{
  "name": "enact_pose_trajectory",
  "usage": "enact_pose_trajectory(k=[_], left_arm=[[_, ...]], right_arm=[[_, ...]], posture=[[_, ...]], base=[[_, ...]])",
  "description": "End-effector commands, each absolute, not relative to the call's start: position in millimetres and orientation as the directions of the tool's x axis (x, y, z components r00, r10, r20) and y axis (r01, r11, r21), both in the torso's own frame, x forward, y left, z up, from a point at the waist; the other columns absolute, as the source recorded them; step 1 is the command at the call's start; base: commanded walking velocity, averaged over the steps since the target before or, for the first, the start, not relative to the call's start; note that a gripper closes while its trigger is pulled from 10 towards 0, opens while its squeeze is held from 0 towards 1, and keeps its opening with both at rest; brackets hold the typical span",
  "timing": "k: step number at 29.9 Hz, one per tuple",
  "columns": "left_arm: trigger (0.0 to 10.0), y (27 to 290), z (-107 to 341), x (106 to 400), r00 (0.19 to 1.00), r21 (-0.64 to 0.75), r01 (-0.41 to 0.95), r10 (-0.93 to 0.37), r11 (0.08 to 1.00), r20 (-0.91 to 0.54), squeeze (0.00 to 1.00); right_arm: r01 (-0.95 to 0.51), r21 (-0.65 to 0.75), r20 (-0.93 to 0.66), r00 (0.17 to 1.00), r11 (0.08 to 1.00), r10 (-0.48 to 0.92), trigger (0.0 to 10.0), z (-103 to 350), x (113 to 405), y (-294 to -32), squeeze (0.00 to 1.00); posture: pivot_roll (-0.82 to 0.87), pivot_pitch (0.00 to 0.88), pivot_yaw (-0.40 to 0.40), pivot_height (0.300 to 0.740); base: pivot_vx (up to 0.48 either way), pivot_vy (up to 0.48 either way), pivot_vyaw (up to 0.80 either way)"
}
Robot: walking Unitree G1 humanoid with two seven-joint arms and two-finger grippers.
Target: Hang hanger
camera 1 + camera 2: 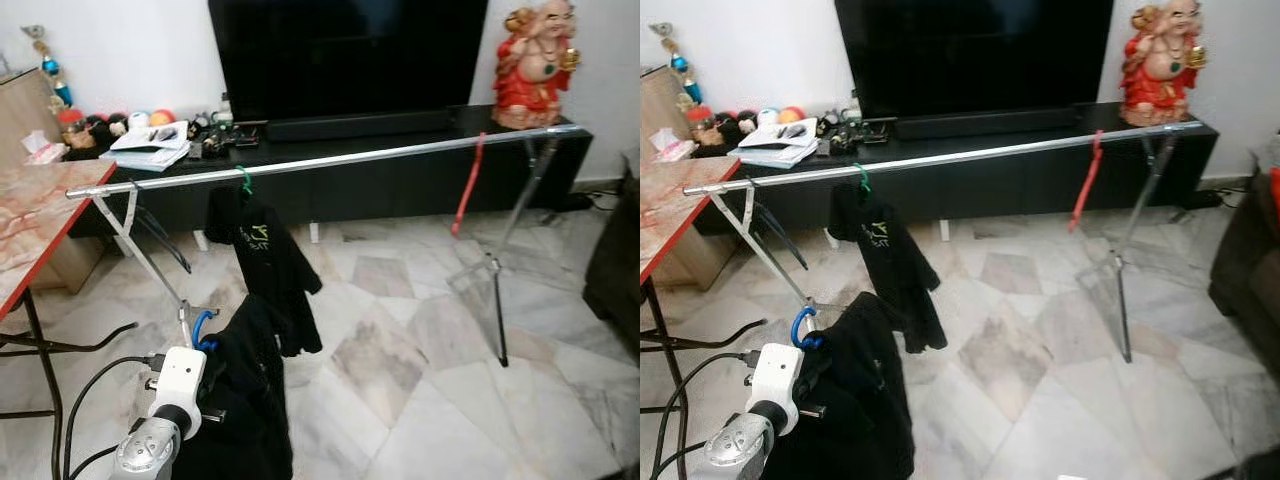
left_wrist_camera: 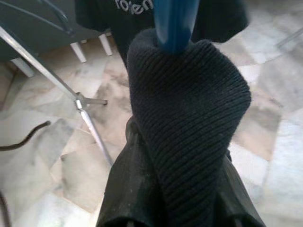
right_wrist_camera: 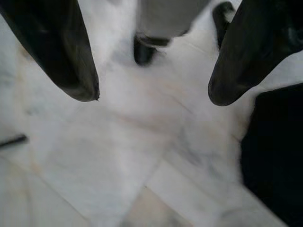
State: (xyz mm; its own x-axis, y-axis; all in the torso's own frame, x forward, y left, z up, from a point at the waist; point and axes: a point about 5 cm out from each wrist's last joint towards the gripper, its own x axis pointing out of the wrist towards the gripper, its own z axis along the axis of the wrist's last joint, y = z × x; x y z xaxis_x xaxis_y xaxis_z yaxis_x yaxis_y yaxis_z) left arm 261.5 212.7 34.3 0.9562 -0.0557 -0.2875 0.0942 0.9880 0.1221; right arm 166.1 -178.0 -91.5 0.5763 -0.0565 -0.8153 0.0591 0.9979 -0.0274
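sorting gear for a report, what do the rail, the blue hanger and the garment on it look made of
Rail: bare metal tube, probably steel or aluminium, by its bright silver sheen. Blue hanger: likely plastic, smooth and glossy. Dark garment: ribbed knit fabric, matte; fibre can't be told.

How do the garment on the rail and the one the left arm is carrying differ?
The black top with the logo already hangs from the silver rail on a green hanger hook; the dark knit garment is off the rail, lower down, held up by the left gripper. Its hanger hook is blue, not green. The hung top shows pale lettering; the held one shows none. Both are dark and on hangers.
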Motion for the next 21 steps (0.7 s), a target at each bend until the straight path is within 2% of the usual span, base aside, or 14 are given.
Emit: enact_pose_trajectory(k=[1, 9, 11, 16, 21], left_arm=[[10.0, 205.2, 50.3, 272.9, 0.972, 0.126, 0.107, -0.078, 0.986, -0.221, 0.0], [10.0, 199.5, 50.9, 275.1, 0.972, 0.121, 0.112, -0.083, 0.986, -0.222, 0.0], [10.0, 200.2, 51.5, 275.2, 0.973, 0.126, 0.102, -0.072, 0.987, -0.219, 0.0], [10.0, 198.9, 53.1, 274.8, 0.976, 0.105, 0.098, -0.075, 0.99, -0.203, 0.0], [10.0, 197.0, 51.1, 273.1, 0.971, 0.133, 0.111, -0.079, 0.985, -0.224, 0.0]], right_arm=[[0.047, -0.043, -0.831, 0.552, 0.998, -0.062, 10.0, -94.9, 157.1, -183.1, 0.0], [0.01, -0.043, -0.829, 0.558, 0.999, -0.041, 10.0, -94.2, 158.7, -181.8, 0.0], [0.001, -0.042, -0.827, 0.561, 0.999, -0.035, 10.0, -94.0, 159.1, -181.2, 0.0], [-0.007, -0.042, -0.826, 0.563, 0.999, -0.031, 10.0, -93.5, 160.4, -181.4, 0.0], [-0.002, -0.016, -0.823, 0.568, 1.0, -0.012, 10.0, -92.8, 162.0, -180.3, 0.0]], posture=[[-0.1, 0.0, 0.098, 0.74], [-0.11, 0.0, 0.092, 0.74], [-0.11, 0.0, 0.091, 0.74], [-0.1, 0.012, 0.087, 0.74], [-0.1, 0.024, 0.085, 0.74]], base=[[0.412, 0.0, 0.0], [0.407, 0.0, 0.0], [0.0, 0.0, 0.0], [0.0, 0.0, 0.51], [0.0, 0.0, 0.0]])
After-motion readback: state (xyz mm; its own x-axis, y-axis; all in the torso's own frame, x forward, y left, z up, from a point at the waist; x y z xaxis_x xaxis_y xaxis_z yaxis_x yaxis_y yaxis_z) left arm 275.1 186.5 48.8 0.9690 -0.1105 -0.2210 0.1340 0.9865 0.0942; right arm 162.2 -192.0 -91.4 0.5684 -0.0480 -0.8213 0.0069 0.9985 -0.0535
